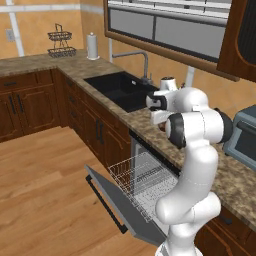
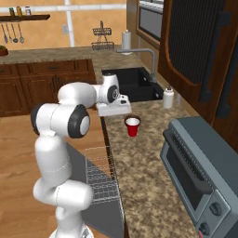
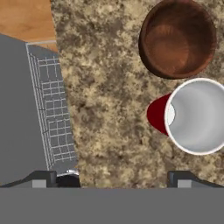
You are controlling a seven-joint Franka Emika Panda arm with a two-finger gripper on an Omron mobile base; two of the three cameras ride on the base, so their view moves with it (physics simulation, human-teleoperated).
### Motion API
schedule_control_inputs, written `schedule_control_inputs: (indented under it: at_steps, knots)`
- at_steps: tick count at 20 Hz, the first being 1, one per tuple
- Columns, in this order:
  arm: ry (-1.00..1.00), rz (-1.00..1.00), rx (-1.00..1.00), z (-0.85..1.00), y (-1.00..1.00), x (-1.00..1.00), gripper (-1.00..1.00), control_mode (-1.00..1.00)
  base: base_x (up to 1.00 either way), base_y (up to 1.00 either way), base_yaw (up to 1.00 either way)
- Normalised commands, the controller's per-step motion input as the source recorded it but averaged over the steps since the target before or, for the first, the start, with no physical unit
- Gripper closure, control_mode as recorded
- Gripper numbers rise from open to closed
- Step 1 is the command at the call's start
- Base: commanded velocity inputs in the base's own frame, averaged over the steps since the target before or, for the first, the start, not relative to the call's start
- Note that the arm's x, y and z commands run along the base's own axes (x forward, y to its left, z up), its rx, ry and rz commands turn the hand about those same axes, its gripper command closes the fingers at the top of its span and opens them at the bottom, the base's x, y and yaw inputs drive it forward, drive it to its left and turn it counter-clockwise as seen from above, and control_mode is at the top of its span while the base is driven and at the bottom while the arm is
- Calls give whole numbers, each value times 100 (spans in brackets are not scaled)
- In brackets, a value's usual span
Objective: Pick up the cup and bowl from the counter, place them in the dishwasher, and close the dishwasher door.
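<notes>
The brown speckled counter (image 2: 139,186) holds a red cup (image 2: 132,126) standing upright, with a dark brown bowl (image 3: 177,38) just beside it. A grey toaster oven (image 2: 204,172) sits further along the counter, and a small white bottle (image 2: 168,97) stands near the black sink (image 2: 132,83).

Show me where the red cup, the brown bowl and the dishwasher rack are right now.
cup (image 3: 197,116): hand view, on its white inside.
bowl (image 3: 178,38): hand view, on its brown inner floor.
dishwasher rack (image 1: 140,180): left base view, on the white wire grid over the open door.
</notes>
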Motion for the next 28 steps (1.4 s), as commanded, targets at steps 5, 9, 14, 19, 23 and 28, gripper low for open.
schedule_control_inputs:
  at_steps: [5,9,14,19,23,28]
  knots:
    - [-17,-3,0,-9,-13,28,-100,-100,0,0,0]
    - [-3,-1,0,-15,-27,17,-100,-100,0,0,0]
    - [-2,-1,0,-7,-17,36,-100,-100,0,0,0]
    - [0,0,0,-28,-11,46,-100,-100,0,0,0]
    - [0,0,0,-30,-9,5,-100,-100,0,0,0]
    - [0,3,0,-38,-18,30,-100,-100,0,0,0]
